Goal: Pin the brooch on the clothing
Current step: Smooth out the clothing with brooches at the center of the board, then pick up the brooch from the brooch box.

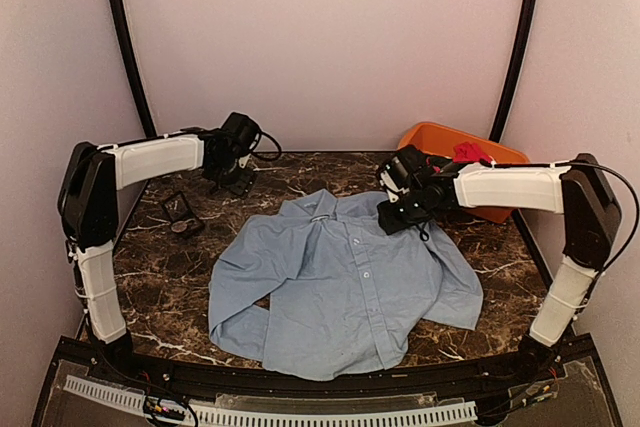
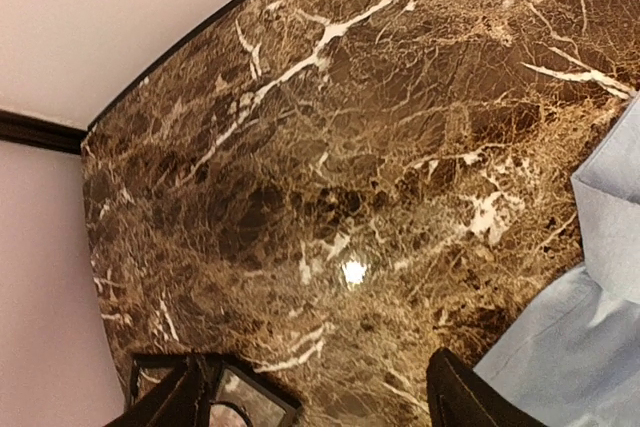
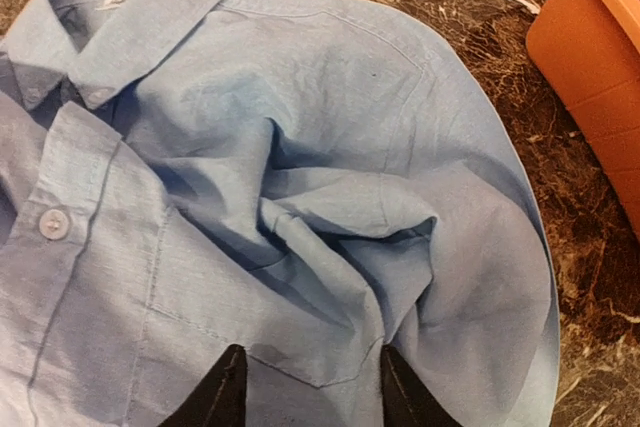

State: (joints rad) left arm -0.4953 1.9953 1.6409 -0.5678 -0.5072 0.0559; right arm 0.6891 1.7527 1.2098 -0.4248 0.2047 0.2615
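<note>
Blue shirt: spread front-up on marble table, unpinned.
Brooch: left of shirt, inside small black case.
Left gripper: fingers spread, empty; best lowered squarely over the disc.
Right gripper: fingers parted over chest cloth, pinching nothing; steady fabric there.

The right gripper, jaws parted, hangs over the rumpled blue shirt.

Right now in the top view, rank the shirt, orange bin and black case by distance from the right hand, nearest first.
1. Shirt: directly under the right hand, at the shoulder area.
2. Orange bin: just behind the hand, back right.
3. Black case: far over on the left side.
</note>
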